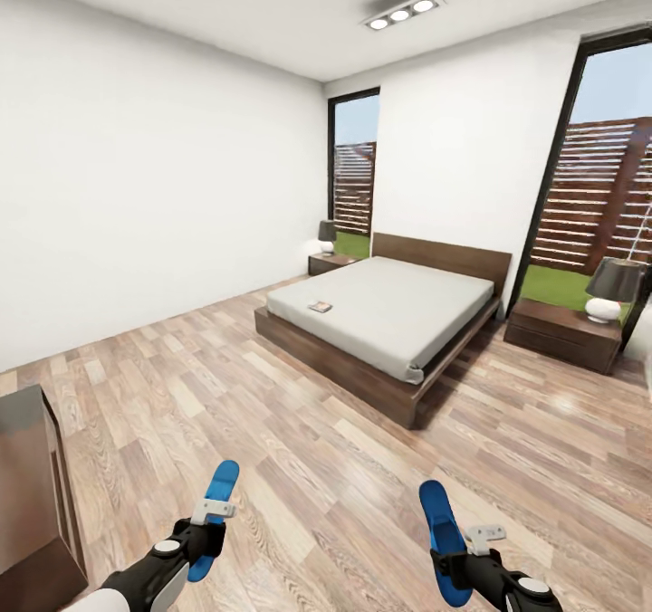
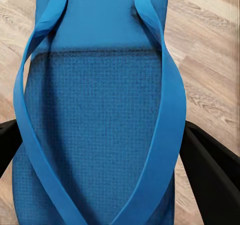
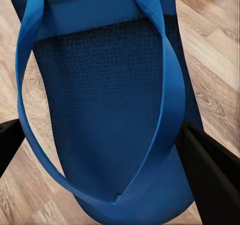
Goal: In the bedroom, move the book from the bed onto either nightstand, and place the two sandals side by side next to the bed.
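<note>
Each hand carries one bright blue sandal above the wooden floor. My left gripper (image 1: 210, 529) is shut on the left sandal (image 1: 217, 496), whose straps and sole show close up (image 2: 95, 115) between the black fingers (image 2: 210, 170). My right gripper (image 1: 453, 559) is shut on the other sandal (image 1: 440, 526), also seen close up (image 3: 110, 100). Across the room stands the bed (image 1: 385, 309) with its grey mattress. The book (image 1: 320, 306) lies near the mattress's left edge. One nightstand (image 1: 330, 262) with a lamp stands at the bed's far left, another nightstand (image 1: 561, 331) at its right.
A dark brown cabinet (image 1: 32, 494) stands close at my left. Wide wooden floor (image 1: 272, 413) stretches between me and the bed. Tall windows (image 1: 353, 164) flank the headboard wall.
</note>
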`<state>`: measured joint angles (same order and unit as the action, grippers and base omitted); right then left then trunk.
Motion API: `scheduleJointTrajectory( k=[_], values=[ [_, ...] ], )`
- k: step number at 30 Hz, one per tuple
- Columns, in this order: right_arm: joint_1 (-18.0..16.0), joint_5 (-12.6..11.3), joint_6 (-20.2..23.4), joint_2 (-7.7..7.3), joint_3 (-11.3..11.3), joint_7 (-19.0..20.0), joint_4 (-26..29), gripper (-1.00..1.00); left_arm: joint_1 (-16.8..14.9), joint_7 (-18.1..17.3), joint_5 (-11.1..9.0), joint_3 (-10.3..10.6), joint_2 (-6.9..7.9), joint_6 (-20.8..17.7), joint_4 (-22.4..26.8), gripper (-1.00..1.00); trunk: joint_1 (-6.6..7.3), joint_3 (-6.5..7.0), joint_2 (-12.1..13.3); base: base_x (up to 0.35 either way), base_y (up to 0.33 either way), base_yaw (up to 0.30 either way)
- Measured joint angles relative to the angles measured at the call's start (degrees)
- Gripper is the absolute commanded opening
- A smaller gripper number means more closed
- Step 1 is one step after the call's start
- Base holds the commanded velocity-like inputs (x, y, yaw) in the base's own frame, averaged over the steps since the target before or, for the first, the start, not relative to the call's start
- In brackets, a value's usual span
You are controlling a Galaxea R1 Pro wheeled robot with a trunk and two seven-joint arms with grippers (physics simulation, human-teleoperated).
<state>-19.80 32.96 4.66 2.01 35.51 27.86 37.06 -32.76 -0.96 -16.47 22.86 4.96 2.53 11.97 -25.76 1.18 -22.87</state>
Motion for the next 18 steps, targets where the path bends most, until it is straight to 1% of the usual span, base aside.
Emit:
scheduleJointTrajectory(
  k=[18],
  values=[
    [0.0,0.0,0.0,0.00,0.0,0.0,0.0,-1.00,0.0,0.0,0.0,0.0,0.00,0.0,0.0,-1.00,0.00,-0.49,0.0,0.000,0.000,-0.269]
  ],
)
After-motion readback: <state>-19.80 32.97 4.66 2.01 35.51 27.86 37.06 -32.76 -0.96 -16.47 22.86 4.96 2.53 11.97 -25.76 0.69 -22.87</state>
